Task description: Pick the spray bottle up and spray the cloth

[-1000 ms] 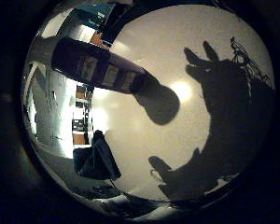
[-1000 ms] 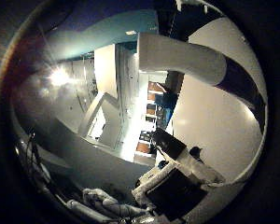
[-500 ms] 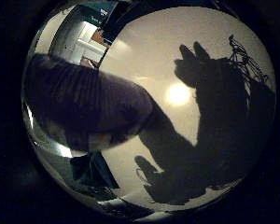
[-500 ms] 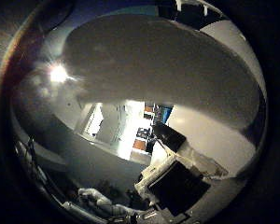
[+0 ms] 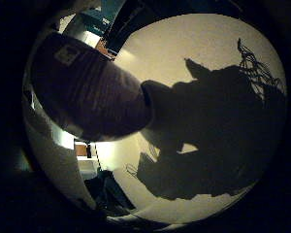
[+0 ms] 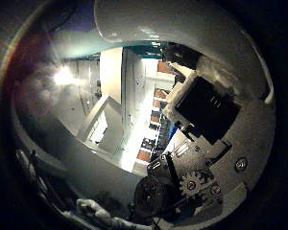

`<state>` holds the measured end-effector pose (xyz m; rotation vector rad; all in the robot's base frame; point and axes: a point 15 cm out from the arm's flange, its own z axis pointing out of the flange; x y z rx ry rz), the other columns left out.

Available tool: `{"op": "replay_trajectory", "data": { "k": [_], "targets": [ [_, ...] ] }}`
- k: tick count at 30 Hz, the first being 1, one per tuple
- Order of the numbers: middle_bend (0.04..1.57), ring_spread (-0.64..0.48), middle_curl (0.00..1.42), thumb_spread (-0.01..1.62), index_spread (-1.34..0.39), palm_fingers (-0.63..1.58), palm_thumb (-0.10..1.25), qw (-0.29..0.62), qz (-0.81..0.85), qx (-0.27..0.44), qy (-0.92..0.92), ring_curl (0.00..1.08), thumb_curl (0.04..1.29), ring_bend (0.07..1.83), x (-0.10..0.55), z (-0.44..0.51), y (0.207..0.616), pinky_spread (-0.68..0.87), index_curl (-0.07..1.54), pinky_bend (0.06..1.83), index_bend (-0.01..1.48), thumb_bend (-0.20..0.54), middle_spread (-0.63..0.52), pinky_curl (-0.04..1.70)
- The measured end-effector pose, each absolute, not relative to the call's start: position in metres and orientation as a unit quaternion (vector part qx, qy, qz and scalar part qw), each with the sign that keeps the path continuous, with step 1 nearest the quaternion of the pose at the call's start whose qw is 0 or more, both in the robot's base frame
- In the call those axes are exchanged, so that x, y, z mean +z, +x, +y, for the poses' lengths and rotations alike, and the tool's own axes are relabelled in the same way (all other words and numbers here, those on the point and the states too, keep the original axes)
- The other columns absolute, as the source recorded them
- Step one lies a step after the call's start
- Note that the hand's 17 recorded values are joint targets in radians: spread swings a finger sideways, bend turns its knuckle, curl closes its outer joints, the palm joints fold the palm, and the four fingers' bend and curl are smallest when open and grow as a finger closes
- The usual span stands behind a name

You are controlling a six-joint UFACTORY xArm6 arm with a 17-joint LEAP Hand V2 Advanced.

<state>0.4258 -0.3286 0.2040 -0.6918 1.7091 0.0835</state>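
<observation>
The spray bottle (image 5: 87, 87) stands on the white table (image 5: 204, 49), very close to my palm. In the right little finger side palm view its dark labelled body fills much of the picture. In the right thumb side palm view its white body (image 6: 182, 24) curves past the palm. My right hand (image 6: 197, 134) shows there as black and geared fingers (image 6: 206, 101) curled in against the bottle. A dark blue crumpled thing (image 5: 107, 186), perhaps the cloth, lies at the table's edge beyond the bottle.
The hand's large shadow (image 5: 213, 116) falls across the table and joins the bottle's shadow. Past the table's edge are room walls, shelves (image 6: 149, 120) and a bright lamp (image 6: 60, 74).
The palm has moved closer to the bottle. My fingers have curled into the right thumb side palm view against the bottle. The hand's shadow has spread and merged with the bottle's.
</observation>
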Motion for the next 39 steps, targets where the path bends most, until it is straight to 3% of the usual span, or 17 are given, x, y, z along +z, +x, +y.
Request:
{"op": "replay_trajectory", "data": {
  "k": [7, 13, 23, 30, 39],
  "targets": [
    [0.99, -0.14, 0.59, 0.96, -0.25, 1.36, 1.06, 0.609, 0.729, 0.034, -0.311, 0.48, 0.39, 1.12, 0.225, -0.324, 0.433, -0.31, 0.65, 1.24, 0.84, -0.016, -0.15, 0.17],
    [1.12, -0.16, 0.60, 0.97, -0.21, 1.34, 1.09, 0.613, 0.715, 0.025, -0.333, 0.50, 0.42, 1.24, 0.262, -0.317, 0.437, -0.28, 0.67, 1.31, 0.99, -0.013, -0.12, 0.29],
    [1.20, -0.15, 0.58, 0.99, -0.19, 1.30, 1.12, 0.558, 0.703, 0.048, -0.439, 0.51, 0.48, 1.32, 0.302, -0.269, 0.430, -0.24, 0.65, 1.33, 1.07, -0.014, -0.11, 0.41],
    [1.22, -0.15, 0.57, 1.01, -0.19, 1.29, 1.10, 0.444, 0.699, 0.089, -0.554, 0.51, 0.51, 1.34, 0.301, -0.221, 0.417, -0.24, 0.63, 1.31, 1.10, -0.014, -0.10, 0.46],
    [1.24, -0.15, 0.56, 1.06, -0.19, 1.29, 1.05, 0.313, 0.663, 0.086, -0.674, 0.51, 0.49, 1.36, 0.326, -0.164, 0.409, -0.25, 0.62, 1.30, 1.11, -0.017, -0.10, 0.50]
  ]
}}
